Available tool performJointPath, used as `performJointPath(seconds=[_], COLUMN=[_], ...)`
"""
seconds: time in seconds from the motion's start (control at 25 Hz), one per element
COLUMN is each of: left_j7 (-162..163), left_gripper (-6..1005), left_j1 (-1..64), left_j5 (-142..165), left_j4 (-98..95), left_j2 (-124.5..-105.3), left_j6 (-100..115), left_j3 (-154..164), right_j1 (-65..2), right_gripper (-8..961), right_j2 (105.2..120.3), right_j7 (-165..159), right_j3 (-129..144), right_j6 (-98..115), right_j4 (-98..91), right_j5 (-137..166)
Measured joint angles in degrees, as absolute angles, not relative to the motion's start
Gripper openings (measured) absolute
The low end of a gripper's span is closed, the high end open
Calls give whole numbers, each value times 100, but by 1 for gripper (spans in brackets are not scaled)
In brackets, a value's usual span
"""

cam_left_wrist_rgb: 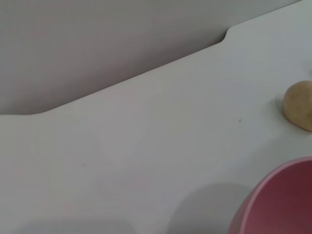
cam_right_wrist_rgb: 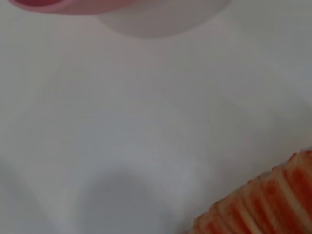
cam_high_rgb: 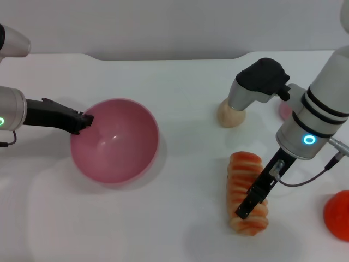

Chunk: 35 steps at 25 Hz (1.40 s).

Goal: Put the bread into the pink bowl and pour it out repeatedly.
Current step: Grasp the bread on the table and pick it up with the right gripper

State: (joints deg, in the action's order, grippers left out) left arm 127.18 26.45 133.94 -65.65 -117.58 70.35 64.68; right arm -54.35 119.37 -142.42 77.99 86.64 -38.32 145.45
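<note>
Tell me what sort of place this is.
Probably a robot test bench, not a kitchen: a bare white tabletop against a plain wall, holding toy props, among them a ridged orange-and-cream toy bread loaf and a glossy pink plastic bowl, between two robot arms.

Striped bread [cam_high_rgb: 245, 192] lying flat, pink bowl [cam_high_rgb: 115, 142] (empty) apart

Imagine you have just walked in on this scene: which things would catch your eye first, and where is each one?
First the pink bowl, empty, upright on the white table at the robot's left, with the left gripper at its rim. Next the striped bread, lying at the right with the right gripper down on it. A beige lump sits farther back, and a red object shows at the right edge.
</note>
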Motion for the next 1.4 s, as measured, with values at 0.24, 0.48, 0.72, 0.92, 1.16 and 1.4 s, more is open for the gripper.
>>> performJointPath(seconds=[0.24, 0.48, 0.72, 0.92, 1.16, 1.4], left_j7=[12718, 12718, 12718, 12718, 12718, 12718], left_gripper=[47, 47, 48, 48, 48, 48], left_j1=[2646, 2641, 2637, 2636, 2636, 2637], left_j5=[13394, 13394, 13394, 13394, 13395, 13395], left_j4=[-6565, -6565, -6565, -6565, -6565, -6565], left_j2=[-11766, -11774, -11776, -11776, -11776, -11776], left_j6=[7060, 7067, 7074, 7073, 7070, 7070], left_j3=[6468, 6468, 6468, 6468, 6468, 6468], right_j1=[-5424, -5389, -5364, -5373, -5357, -5346], right_gripper=[671, 643, 567, 423, 363, 308], right_j2=[11935, 11935, 11935, 11932, 11926, 11926], right_j7=[-14318, -14275, -14256, -14254, -14251, -14249], right_j3=[7889, 8056, 8110, 8111, 8110, 8110], right_j6=[8579, 8491, 8449, 8435, 8427, 8426], right_j4=[-3831, -3897, -3992, -3995, -3999, -4000], right_j5=[14550, 14539, 14538, 14537, 14537, 14537])
